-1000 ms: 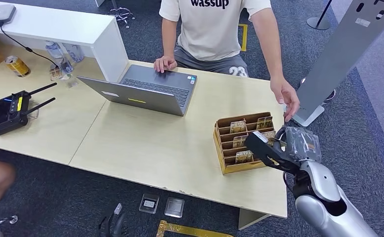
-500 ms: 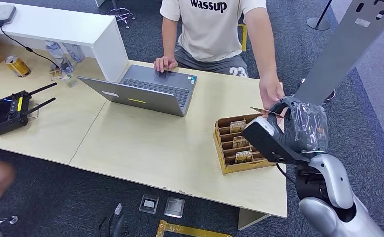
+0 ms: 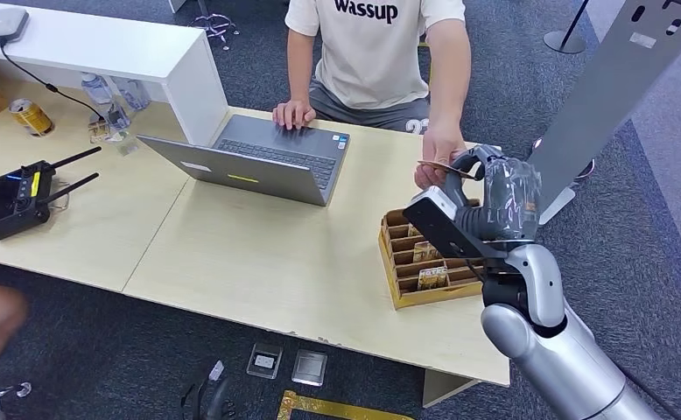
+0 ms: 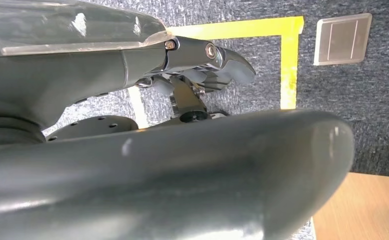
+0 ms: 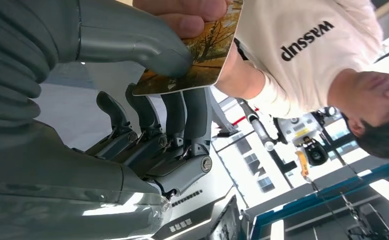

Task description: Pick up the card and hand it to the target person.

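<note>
Here's the handover, right over the table: the right hand is raised above the cardboard card rack, pinching the card between its thick thumb and its darker fingers. The person's hand has come across to meet it, and in the right wrist view their fingertips are already on the card's far edge. So both parties have a grip on it at once, I'd say. What's needed next, by my reckoning, is for the robot to loosen that pinch and let the person draw the card clear. The left hand hangs low over the carpet; whether it's clenched or loose I cannot tell
</note>
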Robot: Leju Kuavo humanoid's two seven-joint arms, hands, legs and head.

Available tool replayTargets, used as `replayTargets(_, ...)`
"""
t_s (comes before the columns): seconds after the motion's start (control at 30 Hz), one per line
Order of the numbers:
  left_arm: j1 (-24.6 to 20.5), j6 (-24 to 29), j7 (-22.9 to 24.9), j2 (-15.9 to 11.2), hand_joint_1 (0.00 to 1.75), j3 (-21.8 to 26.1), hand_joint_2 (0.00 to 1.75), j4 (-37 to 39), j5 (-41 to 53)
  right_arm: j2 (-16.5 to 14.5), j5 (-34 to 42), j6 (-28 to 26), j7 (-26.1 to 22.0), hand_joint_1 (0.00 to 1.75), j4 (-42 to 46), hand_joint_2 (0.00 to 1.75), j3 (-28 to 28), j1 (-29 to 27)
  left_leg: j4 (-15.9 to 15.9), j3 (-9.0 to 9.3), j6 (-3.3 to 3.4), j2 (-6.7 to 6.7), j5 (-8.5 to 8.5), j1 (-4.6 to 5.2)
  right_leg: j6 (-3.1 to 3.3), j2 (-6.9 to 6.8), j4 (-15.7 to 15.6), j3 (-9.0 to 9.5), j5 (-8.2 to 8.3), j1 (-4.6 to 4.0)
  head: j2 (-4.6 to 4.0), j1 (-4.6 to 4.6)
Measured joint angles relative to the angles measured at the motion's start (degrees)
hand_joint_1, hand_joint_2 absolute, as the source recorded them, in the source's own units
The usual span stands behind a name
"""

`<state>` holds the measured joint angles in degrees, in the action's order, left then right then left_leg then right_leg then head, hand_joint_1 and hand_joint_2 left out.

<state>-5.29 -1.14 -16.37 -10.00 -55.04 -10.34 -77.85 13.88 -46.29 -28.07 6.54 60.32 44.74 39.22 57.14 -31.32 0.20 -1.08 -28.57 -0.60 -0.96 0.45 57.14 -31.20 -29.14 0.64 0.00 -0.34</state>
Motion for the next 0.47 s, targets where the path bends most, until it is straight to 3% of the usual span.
replayTargets(0.07, 0.01, -0.12, -0.14, 0.01, 0.00, -0.02, 0.00, 0.00, 0.13, -0.61, -0.32, -0.74, -0.27, 1.48, -2.40, 1.75, 0.32, 0.13, 0.00, 0.00, 0.00, 0.00, 0.00, 0.00, 0.00, 0.00, 0.00, 0.00, 0.00, 0.00, 0.00, 0.00)
replayTargets(0.17, 0.02, -0.35, -0.50, 0.01, 0.00, -0.05, 1.31, 0.00, 0.56, -1.32, -0.76, -2.16, -0.79, 0.37, -5.42, 1.75, 0.73, 0.18, 0.01, -0.01, 0.00, 0.00, 0.00, 0.00, 0.00, 0.00, 0.00, -0.02, 0.00, 0.00, 0.00, 0.00)
replayTargets(0.2, 0.02, -0.38, -0.58, 0.01, 0.00, -0.07, 1.31, 0.00, 0.63, -1.51, -0.54, -2.81, -1.16, 0.00, -6.28, 1.75, 0.81, 0.16, 0.01, -0.01, 0.00, 0.00, 0.00, 0.00, 0.00, 0.00, 0.00, -0.03, 0.00, 0.00, 0.00, 0.00)
replayTargets(0.3, 0.02, -0.19, -0.62, 0.01, 0.00, -0.11, 0.00, 0.00, 0.65, -1.98, 1.94, -5.06, -3.07, 0.00, -8.44, 1.75, 0.81, -0.07, 0.01, -0.02, 0.00, 0.00, 0.00, 0.00, 0.00, 0.01, 0.00, -0.06, 0.00, 0.00, 0.00, 0.00)
replayTargets(0.47, 0.05, 0.53, -0.78, 0.00, 0.00, -0.13, 0.00, 0.00, 0.03, -2.29, 10.70, -5.81, -7.99, 0.00, -9.44, 1.75, -0.38, -1.50, 0.01, -0.02, 0.00, 0.00, -0.01, 0.00, 0.00, 0.01, -0.01, -0.06, -0.01, 0.00, 0.00, 0.00)
